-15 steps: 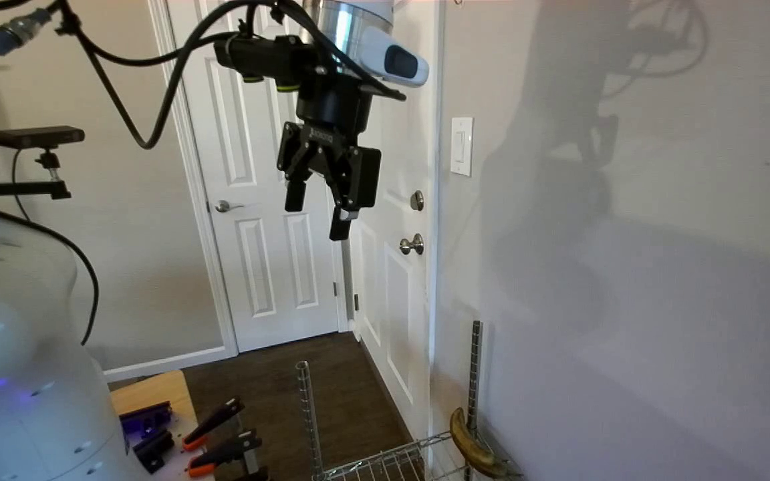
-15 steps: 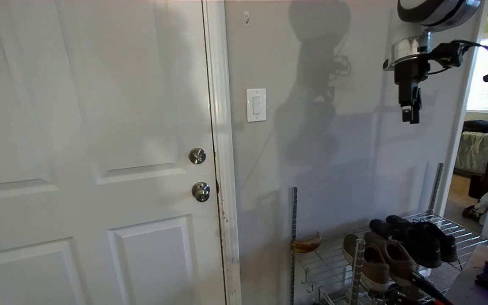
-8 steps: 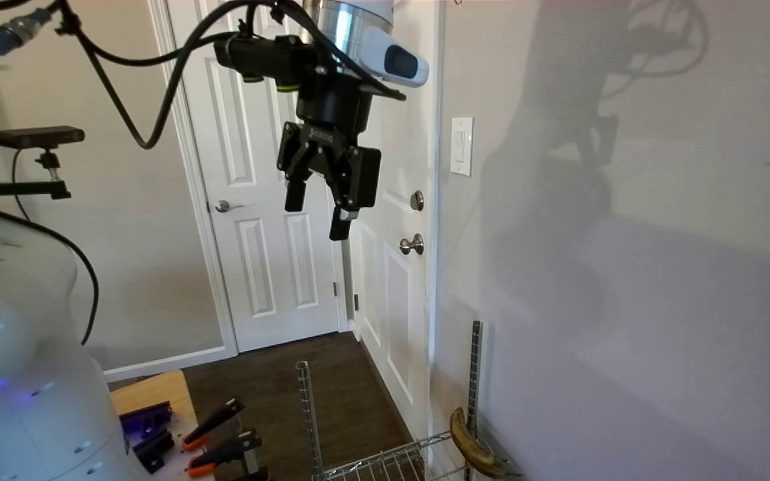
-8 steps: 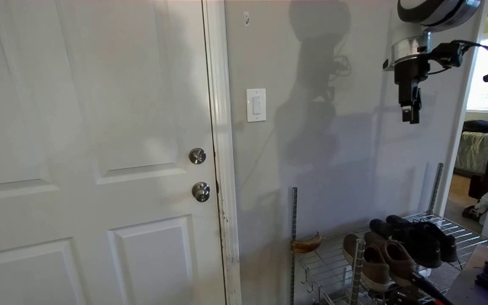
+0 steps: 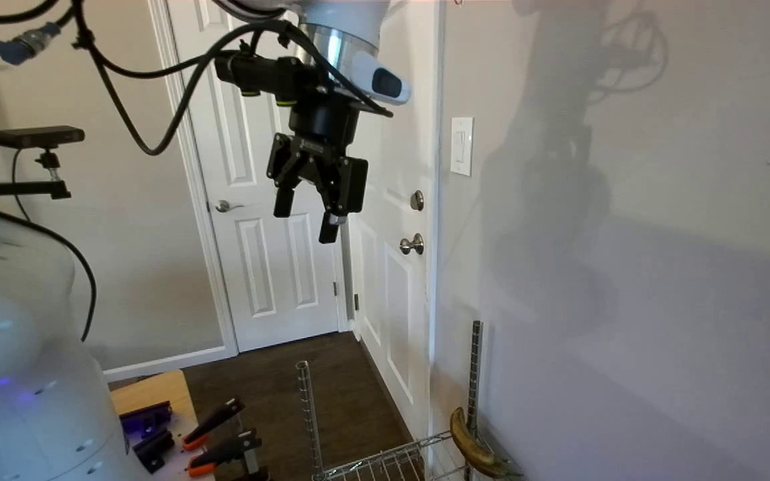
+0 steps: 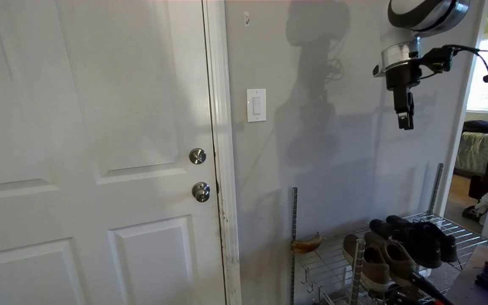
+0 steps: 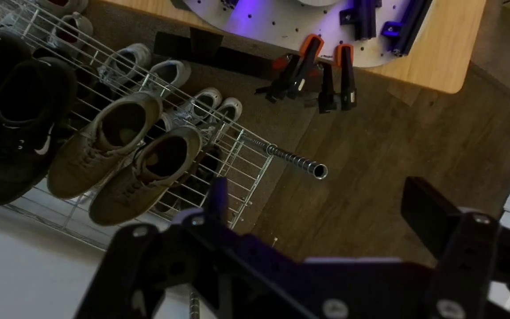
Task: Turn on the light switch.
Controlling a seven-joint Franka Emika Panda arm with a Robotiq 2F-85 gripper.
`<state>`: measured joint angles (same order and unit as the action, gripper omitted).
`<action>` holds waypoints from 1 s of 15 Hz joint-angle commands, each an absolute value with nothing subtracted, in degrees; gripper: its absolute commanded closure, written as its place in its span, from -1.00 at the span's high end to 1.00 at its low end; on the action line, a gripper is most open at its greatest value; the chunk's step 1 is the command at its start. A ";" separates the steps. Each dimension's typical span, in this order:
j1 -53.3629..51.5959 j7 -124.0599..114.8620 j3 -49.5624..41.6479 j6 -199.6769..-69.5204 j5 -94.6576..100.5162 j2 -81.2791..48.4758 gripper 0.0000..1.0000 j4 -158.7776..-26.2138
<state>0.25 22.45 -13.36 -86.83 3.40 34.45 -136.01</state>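
Note:
The light switch is a small white upright plate on the pale wall beside the door frame, seen in both exterior views (image 5: 462, 146) (image 6: 256, 105). Its rocker is in the plate's middle. I cannot tell its on or off position. My black gripper (image 5: 306, 222) points down with its two fingers apart and nothing between them. In an exterior view the gripper (image 6: 406, 123) hangs well to the right of the switch, with its tips a little lower than the plate. In the wrist view the open fingers (image 7: 319, 190) stand over the floor; the switch is out of that view.
A wire rack (image 6: 328, 264) with several shoes (image 6: 375, 262) and a banana (image 6: 306, 244) stands below along the wall. A metal rack post (image 7: 297, 160) rises under the gripper. A door knob (image 5: 412, 244) sits low left of the switch. Clamps (image 7: 308, 62) hang on the robot's table (image 7: 450, 48).
In both exterior views the arm and gripper have shifted left and slightly down within the last half second. Before that they were still. The switch looks the same.

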 commanded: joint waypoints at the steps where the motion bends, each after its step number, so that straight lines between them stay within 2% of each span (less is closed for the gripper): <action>1: -1.48 24.80 -11.24 -87.53 3.29 31.38 1.00 -137.36; 9: -5.20 24.42 -5.48 -100.56 3.39 17.78 1.00 -135.02; 15: -6.71 23.55 -0.99 -111.68 2.80 12.38 1.00 -133.69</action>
